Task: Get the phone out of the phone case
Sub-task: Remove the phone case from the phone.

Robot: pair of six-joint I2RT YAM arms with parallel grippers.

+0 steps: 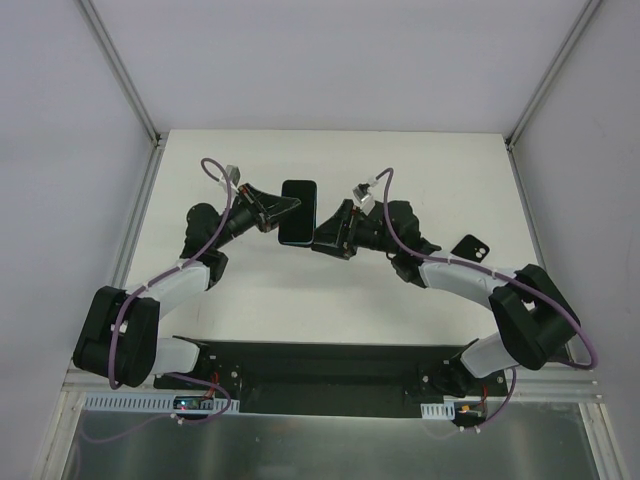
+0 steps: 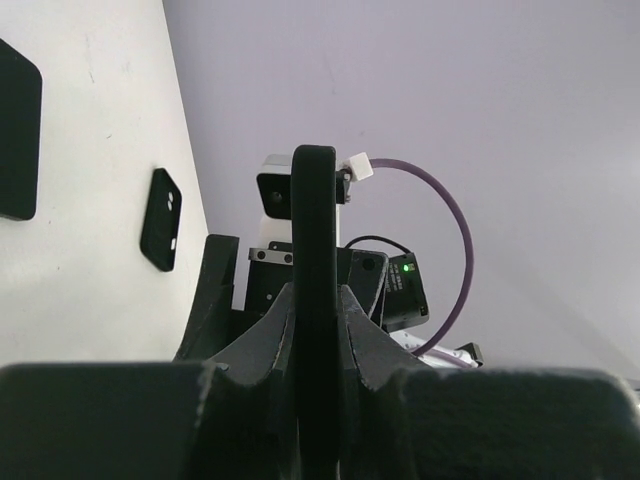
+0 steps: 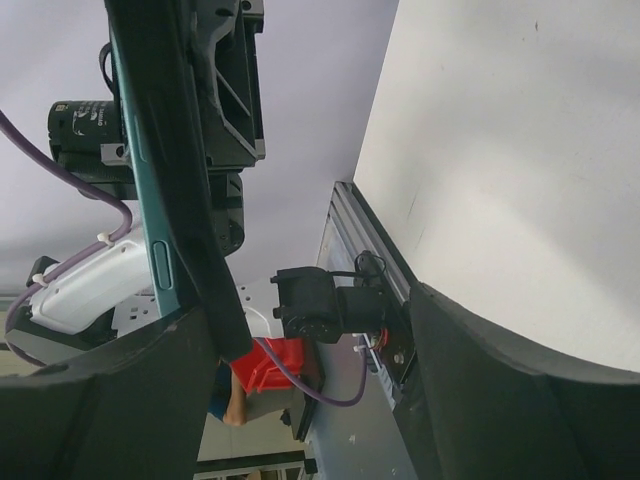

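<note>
The left gripper (image 1: 276, 214) is clamped on the left edge of the dark phone (image 1: 298, 206), holding it over the table (image 1: 420, 165). The right gripper (image 1: 321, 240) stands wide at the phone's lower right corner. The black phone case (image 1: 470, 247) lies well apart on the table's right side

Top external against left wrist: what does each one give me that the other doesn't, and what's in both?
Only top external: the broad face of the phone between the two arms, with the right gripper at its lower corner. Only left wrist: the phone seen edge-on, pinched in the left gripper's jaws. Both: the phone, and a black case lying apart from it on the table.
</note>
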